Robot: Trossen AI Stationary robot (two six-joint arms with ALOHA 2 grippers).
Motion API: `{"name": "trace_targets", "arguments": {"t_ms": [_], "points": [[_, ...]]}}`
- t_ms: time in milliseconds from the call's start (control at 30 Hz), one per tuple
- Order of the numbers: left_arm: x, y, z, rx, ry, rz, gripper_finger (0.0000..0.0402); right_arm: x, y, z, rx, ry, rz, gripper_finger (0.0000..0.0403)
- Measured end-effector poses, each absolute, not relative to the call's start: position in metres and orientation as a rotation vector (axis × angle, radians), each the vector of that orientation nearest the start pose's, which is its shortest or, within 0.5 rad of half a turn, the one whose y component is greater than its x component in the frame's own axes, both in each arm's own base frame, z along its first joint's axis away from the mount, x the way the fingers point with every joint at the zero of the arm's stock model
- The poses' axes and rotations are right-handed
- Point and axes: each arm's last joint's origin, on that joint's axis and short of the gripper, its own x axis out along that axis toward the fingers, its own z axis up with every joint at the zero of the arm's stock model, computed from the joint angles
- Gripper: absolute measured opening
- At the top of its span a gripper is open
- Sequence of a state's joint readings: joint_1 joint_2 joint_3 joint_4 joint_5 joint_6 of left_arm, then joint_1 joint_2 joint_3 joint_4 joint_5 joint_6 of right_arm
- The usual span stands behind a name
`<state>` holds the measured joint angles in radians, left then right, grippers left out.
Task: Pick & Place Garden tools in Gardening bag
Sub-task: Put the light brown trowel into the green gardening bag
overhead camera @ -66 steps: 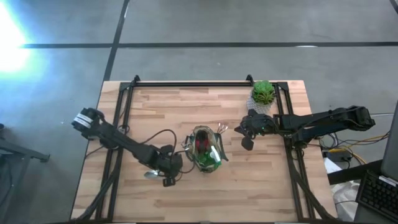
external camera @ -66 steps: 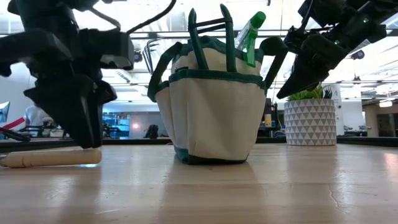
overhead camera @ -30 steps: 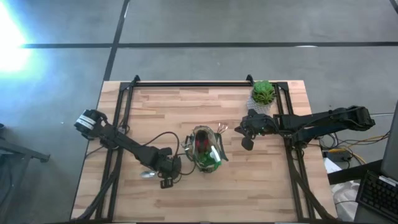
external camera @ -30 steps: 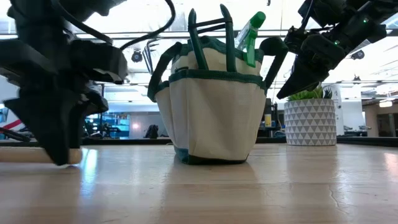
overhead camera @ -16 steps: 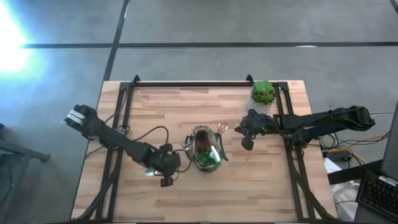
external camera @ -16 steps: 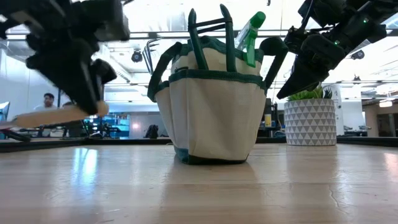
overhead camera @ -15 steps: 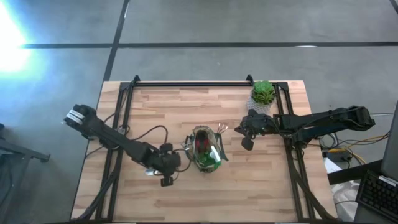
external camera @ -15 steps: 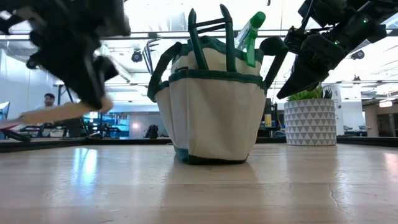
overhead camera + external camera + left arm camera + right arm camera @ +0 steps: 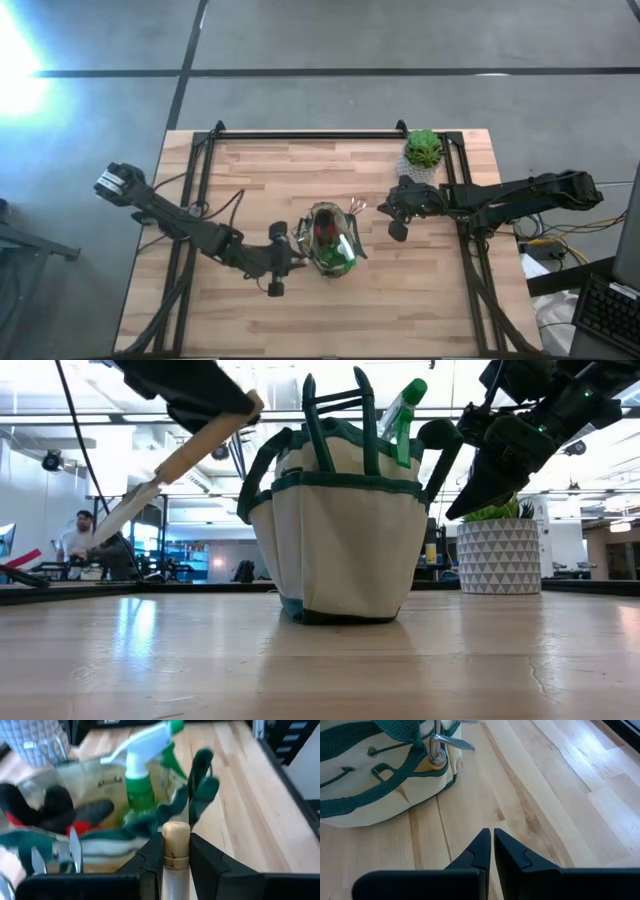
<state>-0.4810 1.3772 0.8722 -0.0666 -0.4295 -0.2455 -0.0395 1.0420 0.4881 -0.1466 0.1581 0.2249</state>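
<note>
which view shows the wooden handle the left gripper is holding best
The low view: the wooden handle runs slanted from the left gripper down to its metal end, lifted off the table. The left wrist view shows only the handle's butt between the fingers; the high view hides it under the arm.

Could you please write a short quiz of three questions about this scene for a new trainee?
1. True or false: the left claw is shut on the wooden-handled tool.
2. Where does the right claw hang? A) inside the gardening bag B) above bare table beside the bag, holding nothing C) on the plant pot
3. Fill in: the green spray bottle stands in the ____.

Key: 1 true. 2 B. 3 bag.
</note>
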Motion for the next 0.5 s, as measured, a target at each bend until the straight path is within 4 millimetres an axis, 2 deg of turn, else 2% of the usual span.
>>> {"name": "trace_targets", "arguments": {"t_ms": [300, 500], "points": [[0.263, -0.125, 0.256, 0.061, 0.416, 0.018, 0.007, 0.2, -0.012, 0.191, 0.166, 0.677, -0.265, 0.0018], [0.268, -0.127, 0.27, 0.117, 0.243, -0.013, 0.007, 0.2, -0.013, 0.192, 0.163, 0.673, -0.263, 0.0018]]}}
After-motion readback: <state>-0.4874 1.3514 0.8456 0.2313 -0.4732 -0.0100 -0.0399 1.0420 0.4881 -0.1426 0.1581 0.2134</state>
